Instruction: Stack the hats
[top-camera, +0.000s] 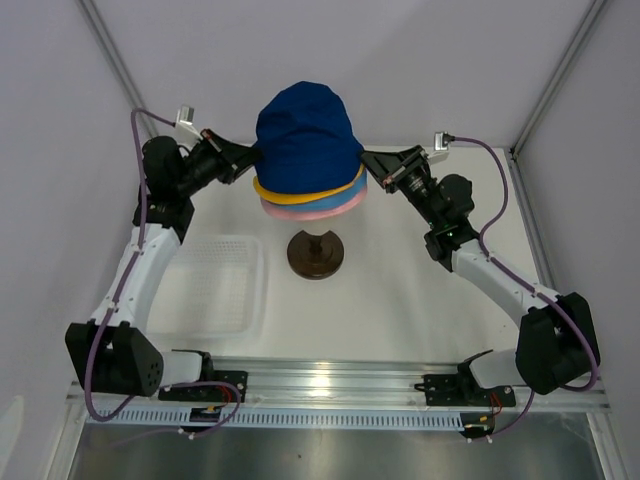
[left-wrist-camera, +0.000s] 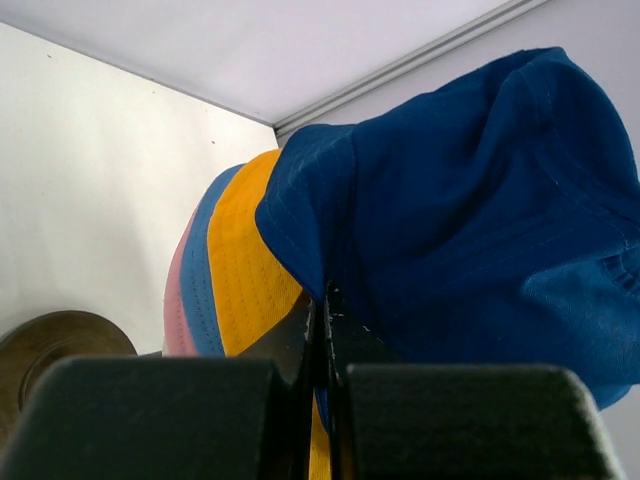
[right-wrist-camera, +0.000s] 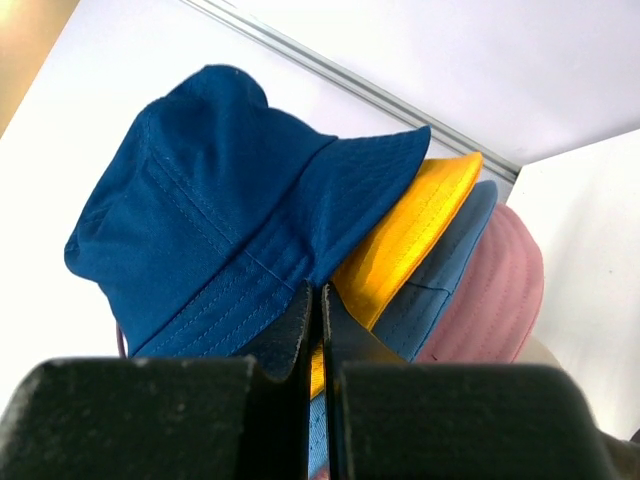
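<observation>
Upper centre of the overhead view: the navy hat (top-camera: 305, 125) caps the yellow hat (right-wrist-camera: 415, 225), blue hat (right-wrist-camera: 450, 270) and pink hat (right-wrist-camera: 495, 290). The left claw (left-wrist-camera: 321, 310) and right claw (right-wrist-camera: 312, 300) each pinch its brim from opposite sides, probably to seat it evenly.

On your white table (top-camera: 400, 300) you had a clear plastic tray (top-camera: 212, 290) lying left of centre. Near its right side, apart from it, stood a dark brown round base (top-camera: 316, 257).
</observation>
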